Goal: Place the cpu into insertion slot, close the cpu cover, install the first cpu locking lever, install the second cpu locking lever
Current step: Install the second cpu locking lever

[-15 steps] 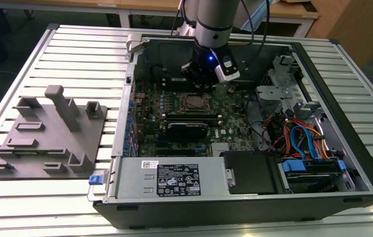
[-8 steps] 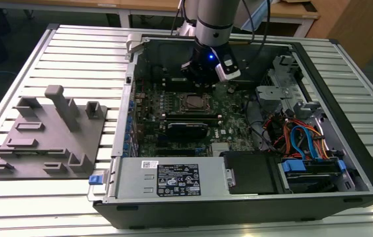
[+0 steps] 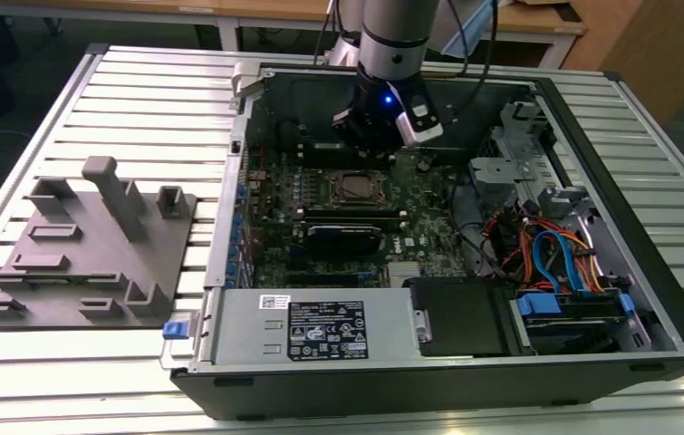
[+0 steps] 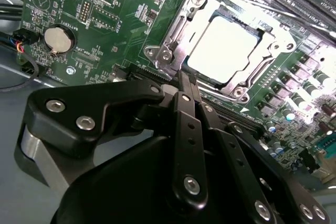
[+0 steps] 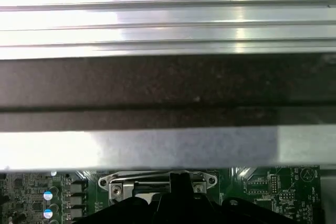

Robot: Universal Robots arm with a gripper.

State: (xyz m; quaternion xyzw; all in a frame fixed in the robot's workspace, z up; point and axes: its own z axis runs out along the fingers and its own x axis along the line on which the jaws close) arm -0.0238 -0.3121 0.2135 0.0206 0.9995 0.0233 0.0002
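The cpu (image 4: 226,45), a pale silver square, lies in the insertion slot (image 3: 354,188) on the green board. The cpu cover (image 4: 181,32), a silvery frame, is folded down flat around it. A thin metal lever rod (image 4: 252,3) runs along one side of the socket. My gripper (image 4: 185,80) is shut, its black fingers pressed together with nothing between them. Its tips are at the socket's edge, just beside one corner of the cover. In the exterior view the gripper (image 3: 372,152) hangs just behind the socket inside the open computer case. In the first wrist view the fingertips (image 5: 178,179) overlap the socket frame.
A grey fixture plate (image 3: 88,254) with upright posts lies on the slatted table at the exterior view's left. The case holds a power supply (image 3: 317,331), coloured cables (image 3: 559,254) and a black card (image 3: 342,237). A coin battery (image 4: 58,39) sits on the board. The case wall (image 5: 168,87) rises close behind.
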